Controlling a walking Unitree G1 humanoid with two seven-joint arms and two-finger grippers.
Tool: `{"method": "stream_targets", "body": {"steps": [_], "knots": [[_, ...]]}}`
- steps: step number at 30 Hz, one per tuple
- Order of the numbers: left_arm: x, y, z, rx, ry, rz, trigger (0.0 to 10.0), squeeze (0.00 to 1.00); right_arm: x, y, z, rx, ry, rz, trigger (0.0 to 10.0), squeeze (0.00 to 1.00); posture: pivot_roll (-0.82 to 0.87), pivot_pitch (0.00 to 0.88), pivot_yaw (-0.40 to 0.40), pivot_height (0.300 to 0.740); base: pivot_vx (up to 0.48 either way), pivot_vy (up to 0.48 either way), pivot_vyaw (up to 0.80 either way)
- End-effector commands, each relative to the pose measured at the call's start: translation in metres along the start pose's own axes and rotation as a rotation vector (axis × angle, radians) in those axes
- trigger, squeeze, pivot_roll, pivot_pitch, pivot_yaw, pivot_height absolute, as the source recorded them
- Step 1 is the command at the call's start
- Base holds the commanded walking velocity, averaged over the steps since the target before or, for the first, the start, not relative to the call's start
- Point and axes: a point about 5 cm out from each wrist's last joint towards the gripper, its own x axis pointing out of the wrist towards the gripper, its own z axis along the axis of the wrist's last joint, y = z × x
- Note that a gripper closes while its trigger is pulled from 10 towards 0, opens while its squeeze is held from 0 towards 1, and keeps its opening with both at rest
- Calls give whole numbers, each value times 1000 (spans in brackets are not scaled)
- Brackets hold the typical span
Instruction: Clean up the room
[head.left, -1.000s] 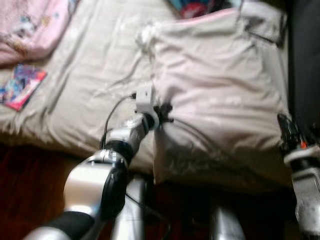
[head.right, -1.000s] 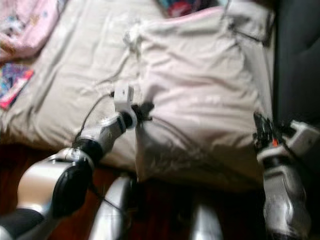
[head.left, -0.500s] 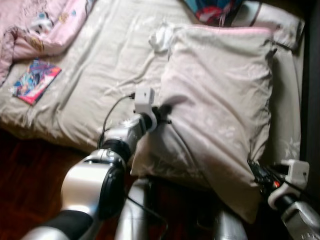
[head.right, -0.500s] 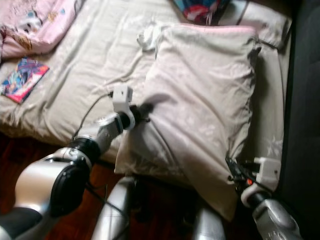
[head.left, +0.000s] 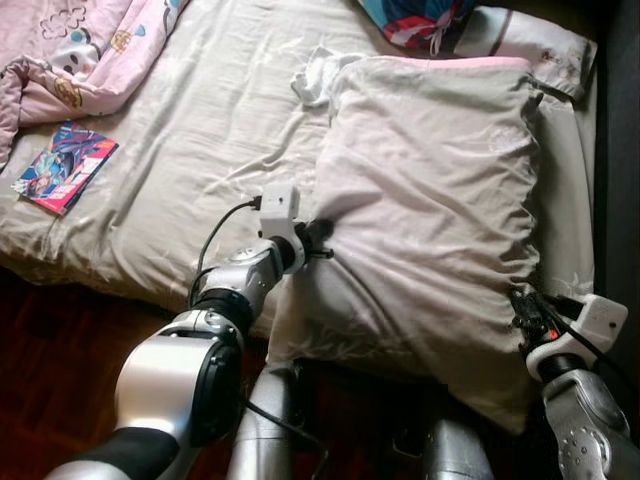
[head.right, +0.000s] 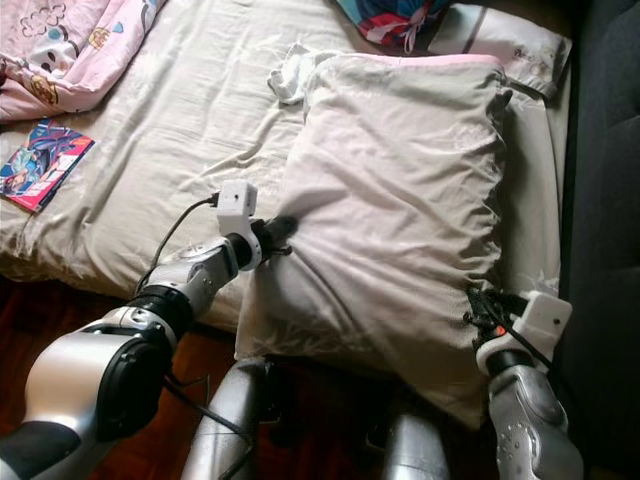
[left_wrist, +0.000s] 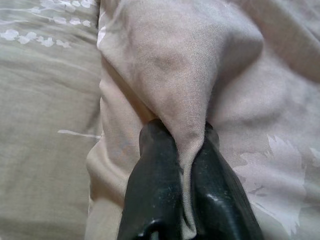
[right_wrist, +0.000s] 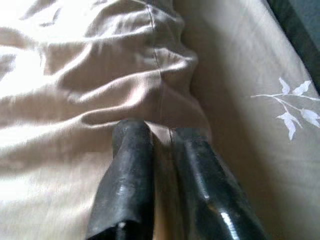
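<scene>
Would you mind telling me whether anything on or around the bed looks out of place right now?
A colourful booklet lies loose on the sheet near a rumpled pink blanket. The big beige pillow sits askew, overhanging the bed's edge, pinched by the left gripper and right gripper.

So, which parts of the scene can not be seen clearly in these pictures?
- Under the large beige fabric pillow: the bed sheet there is hidden in both eye views.
- Colourful cushion: cut off by the top edge of the eye views.
- Thin colourful booklet: its cover print is too small to read.
- Left hand and right hand: pillow cloth between the fingers hides the pads.
</scene>
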Motion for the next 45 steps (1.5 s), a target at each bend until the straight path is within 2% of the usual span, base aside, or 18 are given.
{"method": "stream_targets", "body": {"steps": [1, 3, 7, 8, 12, 13, 14, 15, 16, 19, 20, 21, 22, 26, 28, 32, 38, 45], "knots": [[-6, 11, -12, 10, 29, 28, 10000, 1000, -6, -3, -18, 13, 56, -25, 10000, 1000, -17, 389, 106, 641, 0, 0, 0], [-7, 11, -13, 15, 31, 27, 10000, 1000, -5, 1, -20, 10, 57, -10, 10000, 1000, -14, 387, 106, 641, 0, 0, 0], [-8, 14, -9, 23, -2, 34, 10000, 1000, -3, 6, -11, 17, -22, -2, 10000, 1000, -8, 382, 104, 641, 0, 0, 0], [-9, 16, -5, 20, -31, 30, 10000, 1000, -2, 10, -1, 27, -88, 12, 10000, 1000, -8, 379, 100, 641, 0, 0, 0], [-14, 23, 6, 27, -106, 38, 10000, 1000, -2, 18, 17, 13, -198, 37, 10000, 1000, -5, 373, 96, 641, 0, 0, 0], [-19, 30, 13, 19, -171, 54, 10000, 1000, -3, 18, 26, -1, -251, 28, 10000, 1000, 0, 368, 94, 641, 0, 0, 0], [-21, 31, 15, 18, -185, 59, 10000, 1000, -3, 18, 28, -4, -262, 26, 10000, 1000, 0, 368, 94, 641, 0, 0, 0], [-23, 35, 18, 24, -210, 76, 10000, 1000, -3, 18, 32, -6, -284, 17, 10000, 925, 3, 366, 93, 641, 0, 0, 0], [-27, 39, 21, 43, -235, 103, 10000, 1000, -1, 16, 38, -14, -312, 4, 10000, 8, 7, 365, 88, 641, 0, 0, 0], [-29, 43, 23, 71, -254, 121, 10000, 1000, 2, 15, 42, -24, -327, -8, 10000, 0, 11, 364, 80, 641, 0, 0, 0], [-30, 43, 25, 82, -279, 123, 10000, 941, 11, 16, 41, -39, -304, -3, 10000, 0, 16, 365, 70, 641, 0, 0, 0], [-30, 43, 25, 82, -279, 123, 10000, 941, 11, 16, 41, -39, -304, -3, 10000, 0, 16, 365, 70, 641, 0, 0, 0], [-29, 41, 25, 84, -278, 120, 10000, 0, 19, 19, 41, -53, -293, 6, 10000, 0, 20, 367, 64, 641, 0, 0, 0], [-28, 37, 24, 86, -286, 111, 10000, 0, 32, 29, 43, -43, -285, 30, 10000, 0, 21, 362, 46, 641, 0, 0, 0], [-28, 34, 22, 116, -296, 119, 10000, 0, 36, 35, 42, -53, -279, 37, 10000, 0, 24, 358, 41, 641, 0, 0, 0], [-32, 34, 14, 198, -304, 129, 10000, 0, 36, 32, 34, -69, -259, 6, 10000, 0, 32, 355, 31, 656, 0, 0, 0], [-38, 42, 10, 194, -313, 164, 10000, 0, 38, 33, 28, -77, -246, 22, 10000, 0, 35, 345, 26, 691, 0, 0, 0], [-40, 43, 7, 200, -318, 189, 10000, 0, 41, 34, 23, -73, -241, 15, 10000, 0, 38, 321, 30, 731, 0, 0, 0]]}}
